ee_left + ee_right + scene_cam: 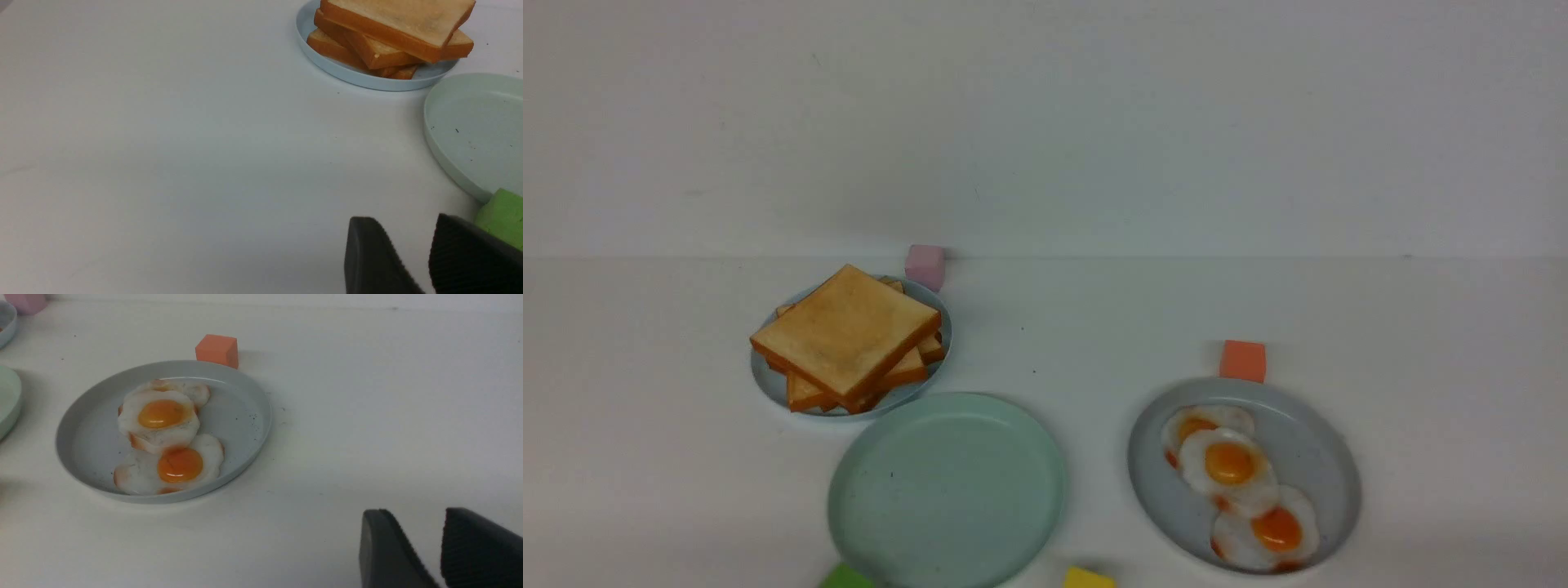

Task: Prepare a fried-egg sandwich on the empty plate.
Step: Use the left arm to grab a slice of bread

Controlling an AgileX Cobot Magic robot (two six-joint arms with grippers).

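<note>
On the desk point(645, 425), near centre: mint-green plate point(947, 490), bare
Behind it, to the left: toast stack point(907, 371) on light-blue plate point(761, 377); top slice point(845, 327) unobstructed
To the right: three fried eggs point(1229, 465), overlapping, on grey-blue plate point(1327, 457)
Left gripper point(402, 228): parted, empty, well short of the toast
Right gripper point(412, 518): parted, empty, apart from the eggs
Step in hand: none begun; first toast slice likely due
Next move: reach to stack, pinch top slice by its edge, lift clear of those beneath

White table point(1094, 327), mint-green plate point(947, 490), light-blue plate point(351, 75), grey-blue plate point(1311, 441), pink block point(925, 265), orange block point(1242, 361), green block point(845, 577), yellow block point(1086, 579)
</note>
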